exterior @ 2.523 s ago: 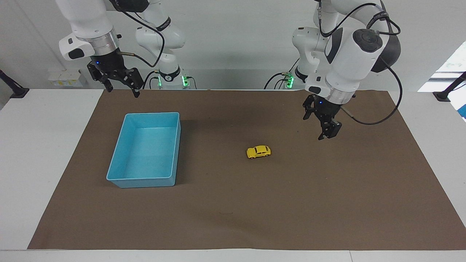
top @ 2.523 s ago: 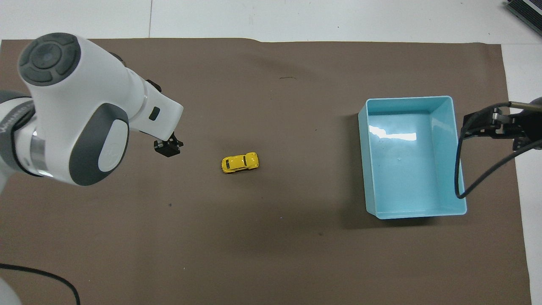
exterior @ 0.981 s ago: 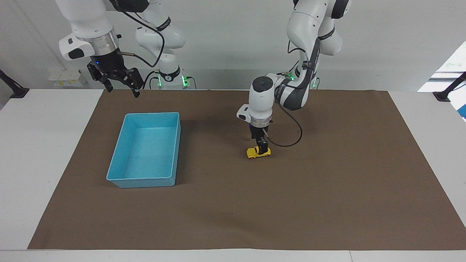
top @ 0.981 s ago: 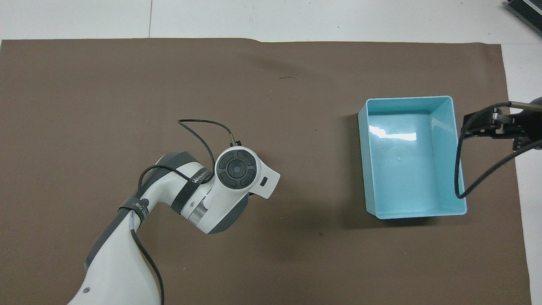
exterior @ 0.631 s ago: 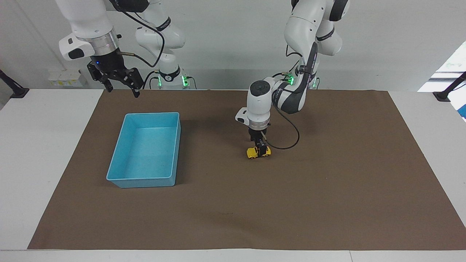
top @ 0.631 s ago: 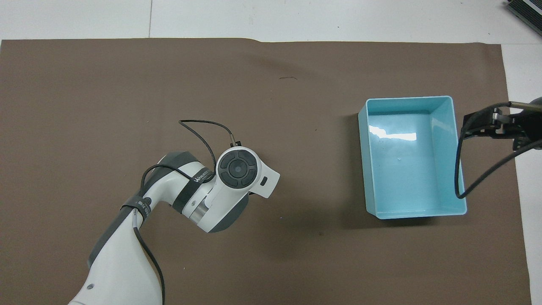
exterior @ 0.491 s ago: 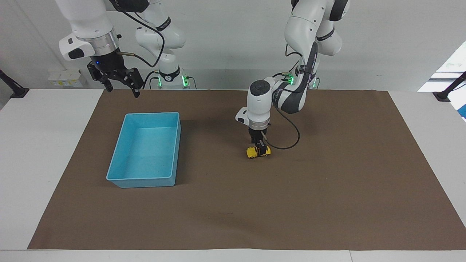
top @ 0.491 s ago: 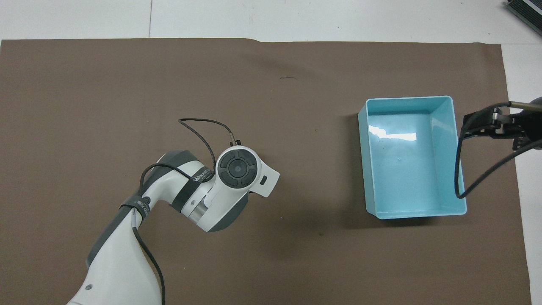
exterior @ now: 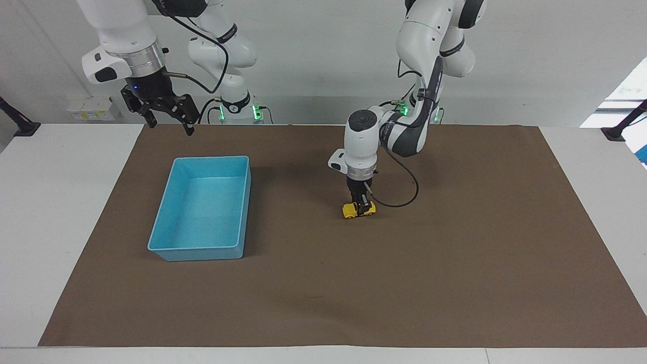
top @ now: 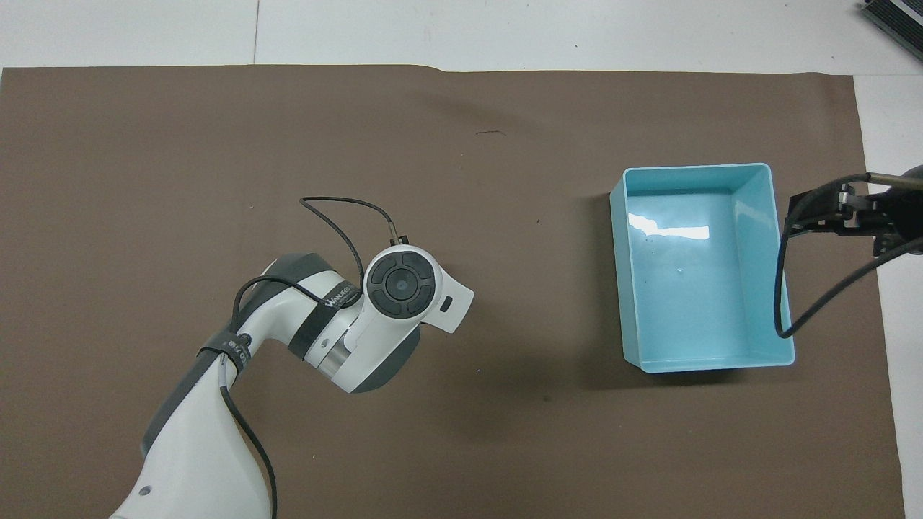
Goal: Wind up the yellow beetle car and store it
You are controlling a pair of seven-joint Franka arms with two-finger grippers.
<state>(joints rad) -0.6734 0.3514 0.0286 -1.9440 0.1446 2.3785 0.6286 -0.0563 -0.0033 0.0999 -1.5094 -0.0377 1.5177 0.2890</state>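
Observation:
The yellow beetle car (exterior: 350,212) is on the brown mat near the table's middle. My left gripper (exterior: 360,207) comes straight down onto the car's middle and is shut on it, with yellow showing on both sides of the fingers. In the overhead view the left arm's wrist (top: 399,284) hides the car. The empty blue bin (exterior: 211,158) (top: 692,167) stands toward the right arm's end of the table. My right gripper (exterior: 169,117) (top: 836,214) waits open and empty, raised over the mat's edge beside the bin.
The brown mat (exterior: 455,263) covers most of the white table. A black cable (top: 339,216) loops off the left wrist just above the mat.
The left arm swung in from its end of the table and came down over the car. In the last second its fingers closed on the car. The right arm has not moved.

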